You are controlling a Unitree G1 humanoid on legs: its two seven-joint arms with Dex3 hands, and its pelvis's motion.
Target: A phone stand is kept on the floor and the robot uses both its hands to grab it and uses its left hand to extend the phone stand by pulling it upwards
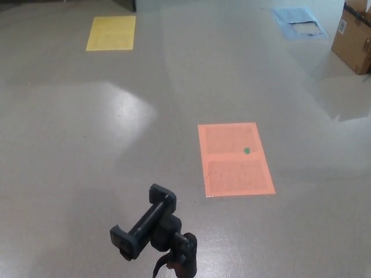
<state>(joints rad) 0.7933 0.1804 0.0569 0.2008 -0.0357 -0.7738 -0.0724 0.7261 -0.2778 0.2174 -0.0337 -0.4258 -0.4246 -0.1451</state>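
Observation:
The black phone stand [152,231] shows at the bottom middle of the head view. Its clamp head, with two end jaws, points up and left, and its neck runs down past the bottom edge of the picture. It now looks sharp and still. No part of either robot hand shows in this picture. What holds the stand's lower part is hidden below the frame.
An orange sheet [235,158] with a small green dot lies on the grey floor just right of the stand. A yellow sheet [112,32] lies far back left. A blue sheet [299,23] and a cardboard box [353,37] sit at the far right.

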